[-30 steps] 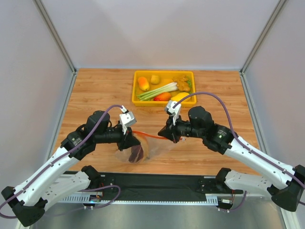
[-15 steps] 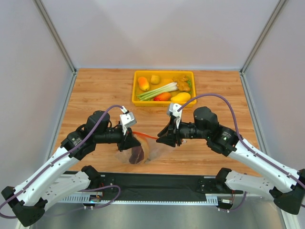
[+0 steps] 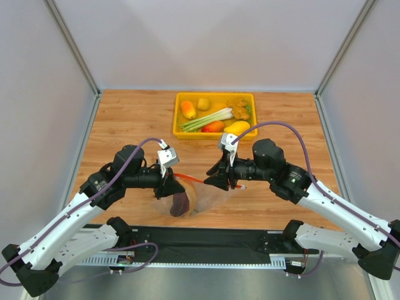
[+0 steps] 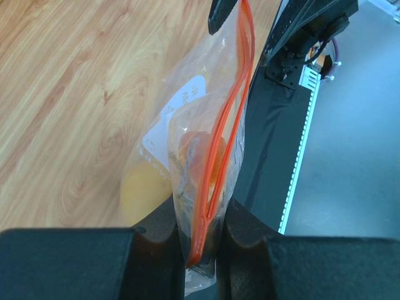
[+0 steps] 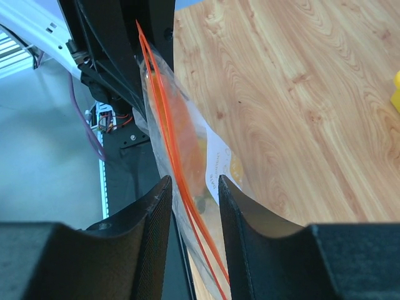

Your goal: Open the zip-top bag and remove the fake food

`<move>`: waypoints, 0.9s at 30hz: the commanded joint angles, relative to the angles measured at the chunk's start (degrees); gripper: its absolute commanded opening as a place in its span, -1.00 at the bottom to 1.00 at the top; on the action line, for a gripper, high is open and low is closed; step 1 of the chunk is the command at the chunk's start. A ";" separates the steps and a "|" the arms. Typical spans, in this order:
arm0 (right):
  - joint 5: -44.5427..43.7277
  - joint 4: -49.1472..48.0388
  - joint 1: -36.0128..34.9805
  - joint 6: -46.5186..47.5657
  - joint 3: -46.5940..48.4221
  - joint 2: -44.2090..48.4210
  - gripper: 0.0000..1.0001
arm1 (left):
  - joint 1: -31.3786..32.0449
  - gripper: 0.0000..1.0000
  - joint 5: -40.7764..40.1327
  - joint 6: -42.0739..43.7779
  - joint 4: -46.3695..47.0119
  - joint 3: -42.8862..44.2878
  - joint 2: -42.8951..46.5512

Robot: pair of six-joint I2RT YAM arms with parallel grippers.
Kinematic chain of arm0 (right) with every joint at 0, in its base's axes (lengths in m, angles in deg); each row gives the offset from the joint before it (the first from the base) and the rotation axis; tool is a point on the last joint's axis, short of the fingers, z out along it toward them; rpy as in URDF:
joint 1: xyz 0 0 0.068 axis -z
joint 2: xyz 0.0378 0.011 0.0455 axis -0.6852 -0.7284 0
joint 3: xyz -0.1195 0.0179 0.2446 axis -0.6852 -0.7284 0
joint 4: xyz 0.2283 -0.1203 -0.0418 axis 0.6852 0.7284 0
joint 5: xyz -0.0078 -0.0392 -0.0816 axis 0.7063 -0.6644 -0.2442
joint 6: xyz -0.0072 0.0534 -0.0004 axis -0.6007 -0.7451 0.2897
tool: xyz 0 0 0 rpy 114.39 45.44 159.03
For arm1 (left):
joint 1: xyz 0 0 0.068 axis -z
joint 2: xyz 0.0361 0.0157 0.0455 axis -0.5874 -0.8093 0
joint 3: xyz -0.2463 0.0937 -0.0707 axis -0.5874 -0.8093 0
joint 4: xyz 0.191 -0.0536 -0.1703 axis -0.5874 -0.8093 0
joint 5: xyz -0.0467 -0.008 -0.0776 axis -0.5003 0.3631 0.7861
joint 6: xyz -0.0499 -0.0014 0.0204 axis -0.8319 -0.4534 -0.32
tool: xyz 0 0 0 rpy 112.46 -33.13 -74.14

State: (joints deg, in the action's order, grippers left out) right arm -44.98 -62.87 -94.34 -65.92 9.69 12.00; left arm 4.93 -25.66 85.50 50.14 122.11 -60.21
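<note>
Wooden bench (image 3: 125, 119), walled in by pale panels on three sides; black base plate (image 3: 206, 240) along its near edge.

Left arm (image 3: 75, 215) and right arm (image 3: 331, 206), white with black joints, both reaching inward to meet over the middle of the bench near its near edge.

Yellow tray (image 3: 215, 95) at the far edge, a little right of centre; holds a green-and-white leek (image 3: 209, 117), a yellow mango-like piece (image 3: 237, 127) and other small toy foods.

Zip-top bag (image 3: 206, 194) (image 4: 187, 125) (image 5: 187, 150), crinkly clear plastic, slung between the two grippers just short of the near edge; red-orange zip strip (image 3: 190, 178) (image 4: 228, 119) (image 5: 165, 119) runs from one gripper to the other, its two tracks lying close together.

Fake food, inside the bag: dark maroon meat slice (image 3: 180, 203) at the left end; yellow fruit (image 4: 140, 190); orange bit (image 4: 194, 147).

Left gripper (image 3: 170, 184) (image 4: 199, 219): fingers pinched on the bag's left end, strip caught between them.

Right gripper (image 3: 215, 180) (image 5: 194, 184): fingers parted, the strip passing through the gap unpinched.
</note>
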 commanded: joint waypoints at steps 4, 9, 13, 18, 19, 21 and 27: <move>-1.97 -4.15 0.20 1.09 3.11 -0.52 -0.23 | 0.23 -0.80 2.43 0.65 1.95 1.16 -0.05; -0.48 -5.39 0.73 0.74 2.85 -2.72 -0.21 | 0.23 -0.79 2.52 0.57 1.87 1.07 -0.05; 0.83 -5.21 0.82 0.74 2.85 -3.95 -0.21 | 0.23 -0.78 2.16 0.74 1.87 1.07 0.04; 3.74 -5.47 0.82 0.57 1.71 -3.78 -0.21 | 0.23 -0.78 1.99 0.74 1.78 1.16 -0.14; 4.00 -5.74 0.82 0.22 1.62 -3.43 -0.21 | 0.23 -0.78 1.99 0.74 1.78 1.16 -0.14; 4.18 -5.91 0.90 0.04 1.18 -2.90 -0.21 | 0.23 -0.78 1.81 0.74 1.60 1.16 -0.40; 5.67 -5.91 0.82 -0.40 0.91 -2.81 -0.20 | 0.23 -0.77 1.72 0.74 1.60 1.24 -0.49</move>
State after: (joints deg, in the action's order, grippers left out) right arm -41.42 -65.80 -93.68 -65.97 10.56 8.39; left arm 4.93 -24.83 85.52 50.10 122.11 -60.95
